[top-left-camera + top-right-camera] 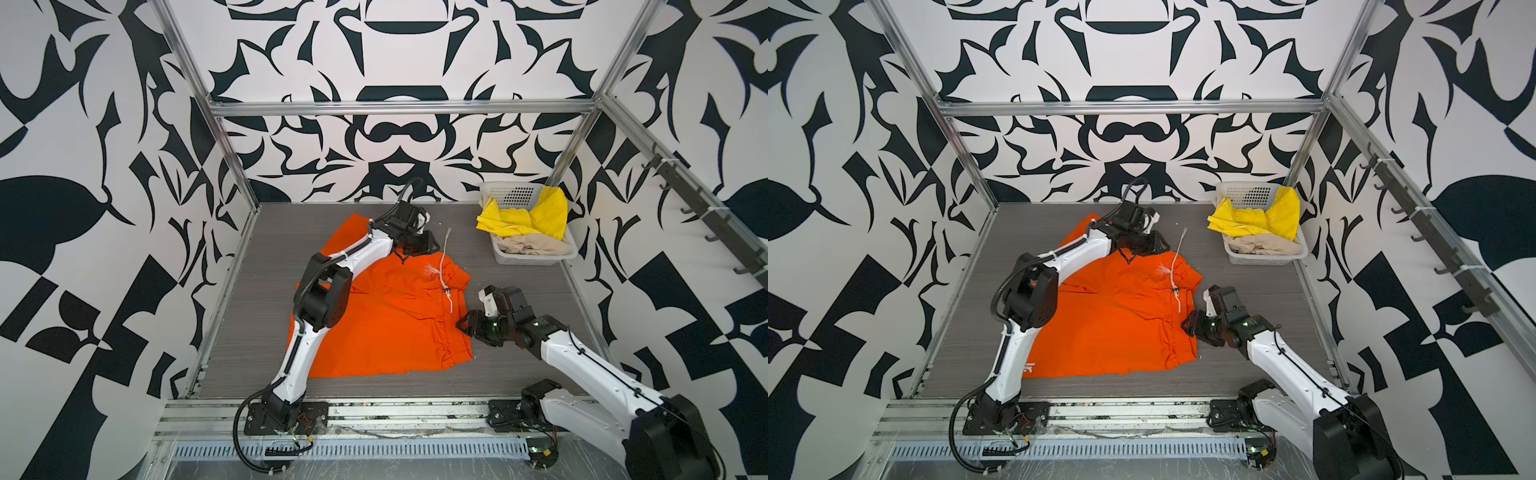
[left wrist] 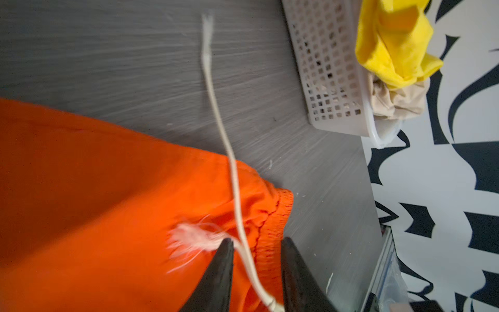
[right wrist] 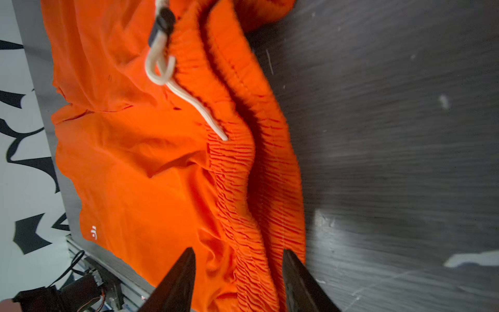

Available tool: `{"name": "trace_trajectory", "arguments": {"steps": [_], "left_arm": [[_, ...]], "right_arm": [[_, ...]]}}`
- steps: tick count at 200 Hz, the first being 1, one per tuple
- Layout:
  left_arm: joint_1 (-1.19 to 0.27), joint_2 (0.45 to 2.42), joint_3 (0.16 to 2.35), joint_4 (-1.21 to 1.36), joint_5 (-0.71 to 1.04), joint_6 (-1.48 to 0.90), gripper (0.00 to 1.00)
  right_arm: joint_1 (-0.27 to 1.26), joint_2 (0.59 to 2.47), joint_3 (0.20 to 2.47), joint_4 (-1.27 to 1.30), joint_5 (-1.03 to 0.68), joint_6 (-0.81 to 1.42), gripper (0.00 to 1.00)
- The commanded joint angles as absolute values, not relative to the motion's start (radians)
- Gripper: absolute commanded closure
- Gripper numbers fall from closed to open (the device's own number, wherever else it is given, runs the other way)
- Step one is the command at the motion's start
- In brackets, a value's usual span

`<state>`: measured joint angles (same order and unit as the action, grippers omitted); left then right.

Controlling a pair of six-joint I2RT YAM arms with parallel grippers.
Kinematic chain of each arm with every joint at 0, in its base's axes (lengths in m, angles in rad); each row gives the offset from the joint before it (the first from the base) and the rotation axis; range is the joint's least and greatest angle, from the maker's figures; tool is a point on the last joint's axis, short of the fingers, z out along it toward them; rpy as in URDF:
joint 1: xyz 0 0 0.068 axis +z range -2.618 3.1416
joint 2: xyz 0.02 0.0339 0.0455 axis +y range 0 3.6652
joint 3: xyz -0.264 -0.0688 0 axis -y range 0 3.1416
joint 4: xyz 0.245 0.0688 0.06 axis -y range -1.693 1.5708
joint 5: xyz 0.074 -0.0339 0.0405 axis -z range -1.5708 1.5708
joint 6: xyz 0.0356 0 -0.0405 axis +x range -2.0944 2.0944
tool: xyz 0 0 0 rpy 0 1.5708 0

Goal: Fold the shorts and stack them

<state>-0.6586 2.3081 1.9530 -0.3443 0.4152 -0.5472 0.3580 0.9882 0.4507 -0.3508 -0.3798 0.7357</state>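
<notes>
Directly under the spread-open right gripper (image 3: 238, 250) lies the orange shorts' (image 3: 140, 162) waistband (image 3: 237, 175); left gripper (image 2: 258, 239) gapes too.

The orange shorts (image 1: 386, 328) lie spread on the counter (image 1: 266, 266), gathered waistband (image 1: 451, 345) rightward, white drawstring (image 1: 444, 253) trailing far. The yellow shorts (image 1: 523, 218) sit crumpled atop the beige shorts (image 1: 528, 246) in the basket (image 1: 536, 260), far right.

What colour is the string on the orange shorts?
White drawstring, clearest in the right wrist view.
</notes>
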Motion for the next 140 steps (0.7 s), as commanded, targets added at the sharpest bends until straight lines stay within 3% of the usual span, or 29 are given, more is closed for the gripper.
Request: {"name": "trace_trajectory", "arguments": {"steps": [1, 72, 140], "left_arm": [[-0.694, 2.388, 2.044, -0.308, 0.48, -0.548, 0.66], [-0.786, 2.548, 2.196, -0.431, 0.418, -0.485, 0.68], [-0.795, 2.698, 2.358, -0.512, 0.209, -0.537, 0.7]], "right_arm": [[0.369, 1.006, 0.411, -0.205, -0.454, 0.791, 0.48], [0.382, 1.117, 0.365, -0.182, -0.417, 0.799, 0.64], [0.516, 1.22, 0.388, -0.28, -0.305, 0.824, 0.68]]}}
